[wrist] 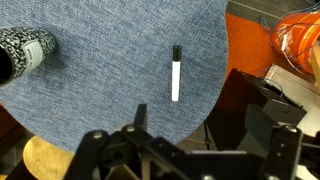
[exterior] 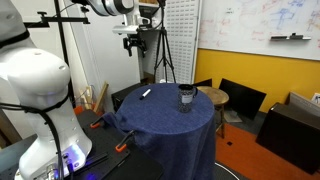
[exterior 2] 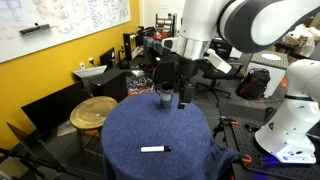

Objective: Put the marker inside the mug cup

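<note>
The marker (exterior: pixel 146 94) lies flat on the round table's blue cloth (exterior: pixel 170 125), white body with a dark end. It also shows in an exterior view (exterior 2: pixel 154 149) and in the wrist view (wrist: pixel 176 75). The mug cup (exterior: pixel 186 97), dark and cylindrical, stands upright near the table's far edge. It is also seen in an exterior view (exterior 2: pixel 165 97) and at the left edge of the wrist view (wrist: pixel 22 50). My gripper (wrist: pixel 210 135) is open and empty. It hangs well above the table (exterior: pixel 133 42), apart from both things.
A round wooden stool (exterior: pixel 213 97) stands beside the table, also in an exterior view (exterior 2: pixel 95 110). Black chairs (exterior: pixel 240 98) and a tripod (exterior: pixel 163 55) stand behind. An orange object (wrist: pixel 300 40) lies off the table's edge. A white robot base (exterior: pixel 40 100) stands nearby.
</note>
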Robot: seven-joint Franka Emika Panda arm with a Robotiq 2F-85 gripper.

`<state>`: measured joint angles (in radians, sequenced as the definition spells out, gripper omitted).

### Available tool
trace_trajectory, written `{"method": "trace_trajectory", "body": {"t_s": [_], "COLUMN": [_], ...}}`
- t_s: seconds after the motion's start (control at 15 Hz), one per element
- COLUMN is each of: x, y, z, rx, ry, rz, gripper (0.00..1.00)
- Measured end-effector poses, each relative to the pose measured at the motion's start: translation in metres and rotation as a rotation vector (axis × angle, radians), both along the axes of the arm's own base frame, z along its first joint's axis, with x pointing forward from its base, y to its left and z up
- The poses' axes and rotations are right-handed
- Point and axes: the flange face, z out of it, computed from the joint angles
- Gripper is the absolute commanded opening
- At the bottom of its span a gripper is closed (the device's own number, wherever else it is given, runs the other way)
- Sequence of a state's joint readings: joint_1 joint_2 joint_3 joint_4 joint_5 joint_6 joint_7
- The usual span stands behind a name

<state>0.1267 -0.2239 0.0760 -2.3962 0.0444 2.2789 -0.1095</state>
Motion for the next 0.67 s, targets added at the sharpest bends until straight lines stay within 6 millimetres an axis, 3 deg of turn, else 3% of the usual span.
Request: {"method": "trace_trajectory", "body": {"t_s": [0.33, 0.67], "x": [0.013, 0.026], "y": [0.011, 0.025], "z": [-0.042, -0.071], "rx": [0.012, 0.009], "ry": [0.065, 0.120], "rz": [-0.044, -0.057], "gripper": [1.00, 1.00]}}
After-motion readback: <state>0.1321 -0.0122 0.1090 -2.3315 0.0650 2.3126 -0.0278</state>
